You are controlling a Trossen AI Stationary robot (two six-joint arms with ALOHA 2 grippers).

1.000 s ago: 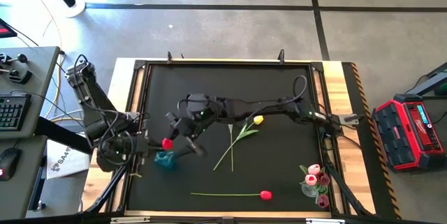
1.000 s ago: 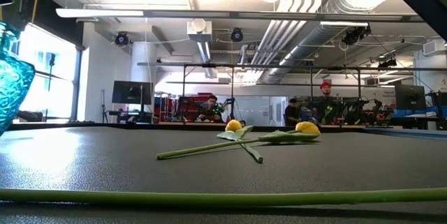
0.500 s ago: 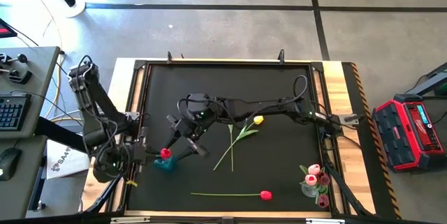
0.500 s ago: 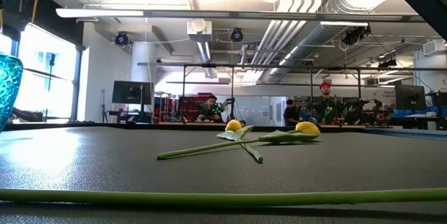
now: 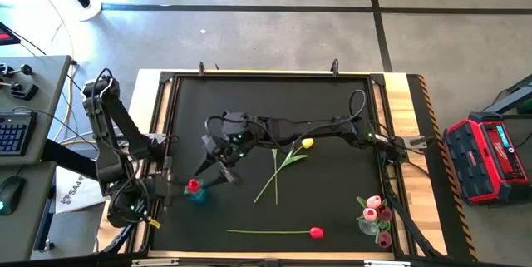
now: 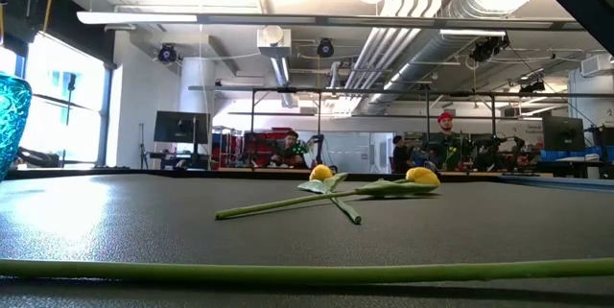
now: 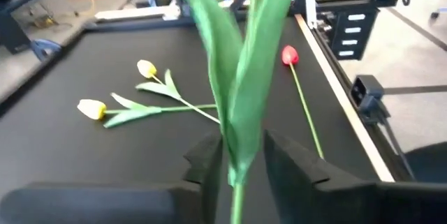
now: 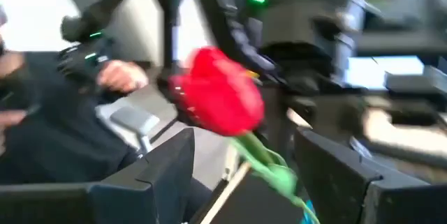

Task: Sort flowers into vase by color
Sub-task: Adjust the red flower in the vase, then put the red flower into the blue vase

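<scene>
A red tulip stands upright over the blue glass vase at the table's near left. The vase's edge also shows in the low view. My left gripper reaches in from the left, open around the tulip's stem and leaves. My right gripper is open just beyond the red head, with one finger on either side and apart from it. Two yellow tulips lie crossed at mid-table. Another red tulip lies along the near edge. My left gripper is open with the red tulip's stem and leaves between its two fingers, low on the stem. The fingers come in level from the table's left side and lie across the stem. The tulip stands upright above the fingers. Its lower end is hidden below them.
A clear vase with pink tulips stands at the near right corner. The black mat is framed by a raised rail. A red toolbox sits off the table to the right. People stand in the room beyond.
My left arm has drawn back toward the table's near left corner. The red tulip's head has shifted with it toward the near edge, over the blue vase. In the low view the vase has slid leftward and come upright. My right gripper has stayed nearly where it was.
</scene>
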